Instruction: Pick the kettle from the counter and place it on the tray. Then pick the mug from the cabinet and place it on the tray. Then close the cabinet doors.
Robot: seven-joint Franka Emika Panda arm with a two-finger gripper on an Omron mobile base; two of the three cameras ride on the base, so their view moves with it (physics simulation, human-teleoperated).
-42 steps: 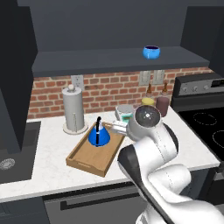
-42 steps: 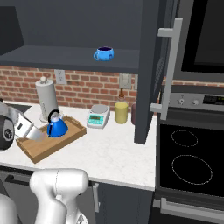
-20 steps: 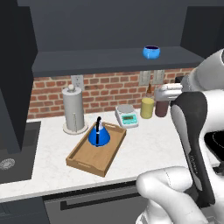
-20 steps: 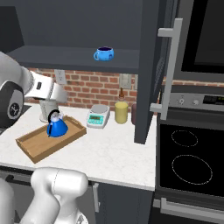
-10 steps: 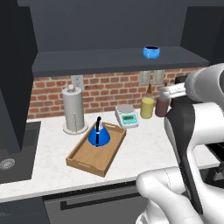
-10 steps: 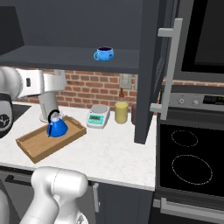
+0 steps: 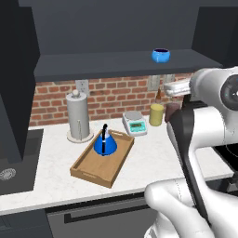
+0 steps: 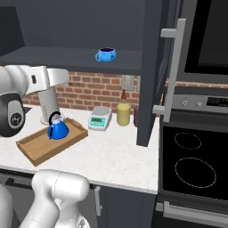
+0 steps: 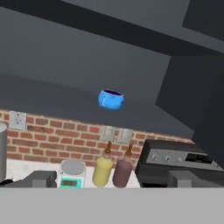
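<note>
Behind kettle [image 8: 58, 128], paper-towel roll [image 8: 47, 106] seemingly half hidden

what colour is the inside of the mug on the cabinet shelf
Dark purple inside the bright blue mug; right base view shows it best.

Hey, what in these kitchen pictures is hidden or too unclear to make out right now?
- Hand: hand view, its tips are cut by the bottom edge.
- Mug: hand view, its handle cannot be made out.
- Paper-towel roll: right base view, the arm crosses in front of it, covering its top.
- Scale: left base view, its display is too small to read.
- Dark bottle: left base view, partly behind the arm.
</note>
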